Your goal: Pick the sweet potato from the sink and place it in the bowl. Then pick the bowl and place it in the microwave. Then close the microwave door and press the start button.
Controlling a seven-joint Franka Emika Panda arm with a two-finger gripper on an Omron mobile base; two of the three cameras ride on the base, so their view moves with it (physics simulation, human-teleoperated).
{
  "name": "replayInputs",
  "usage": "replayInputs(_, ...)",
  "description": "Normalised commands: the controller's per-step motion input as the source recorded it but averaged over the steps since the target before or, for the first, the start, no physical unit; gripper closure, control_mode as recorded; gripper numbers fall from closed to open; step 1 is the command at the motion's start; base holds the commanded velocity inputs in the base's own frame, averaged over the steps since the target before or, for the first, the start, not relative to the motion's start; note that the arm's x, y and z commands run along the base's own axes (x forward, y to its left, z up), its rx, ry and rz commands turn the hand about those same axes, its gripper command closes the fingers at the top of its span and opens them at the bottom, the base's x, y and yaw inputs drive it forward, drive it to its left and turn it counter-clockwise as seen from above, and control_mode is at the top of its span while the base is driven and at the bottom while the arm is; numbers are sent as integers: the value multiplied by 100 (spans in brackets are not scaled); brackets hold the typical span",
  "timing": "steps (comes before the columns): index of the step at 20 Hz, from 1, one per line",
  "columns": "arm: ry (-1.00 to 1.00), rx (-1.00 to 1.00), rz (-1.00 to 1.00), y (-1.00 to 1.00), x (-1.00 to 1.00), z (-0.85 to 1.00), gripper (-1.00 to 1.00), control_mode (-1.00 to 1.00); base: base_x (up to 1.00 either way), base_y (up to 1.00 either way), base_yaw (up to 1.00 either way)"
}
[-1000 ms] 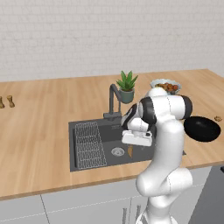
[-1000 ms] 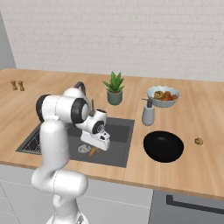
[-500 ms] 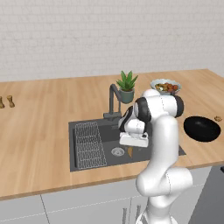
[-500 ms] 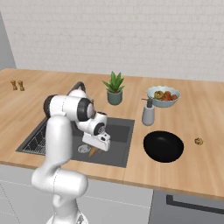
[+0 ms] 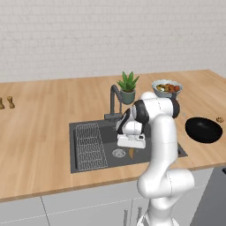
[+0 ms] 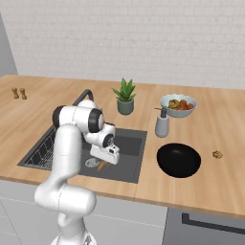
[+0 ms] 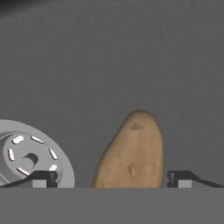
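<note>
Tool [image 7: 112, 179] spread wide over the potato [image 7: 131, 155] in the sink [image 5: 84, 165]; drain [image 7: 26, 153] just beside, faucet [image 5: 113, 101] behind.

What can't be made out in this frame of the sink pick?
- Sweet potato: near end cut off by the hand view's bottom edge; in the base views the pincer covers all but a sliver.
- Pincer contact: open, fingertips flank the potato, but touch can't be judged.
- Small brown thing beside the black pan: too small to identify.
</note>
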Motion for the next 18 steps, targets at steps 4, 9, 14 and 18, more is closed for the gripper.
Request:
replayInputs(4,0,0,0,0,-19,-55,100,-100,0,0,0)
replayInputs(9,-5,0,0,0,-25,-36,100,-100,0,0,0)
replayInputs(14,-1,0,0,0,-1,-1,100,-100,0,0,0)
replayInputs(18,-6,0,0,-41,-19,42,100,-100,0,0,0)
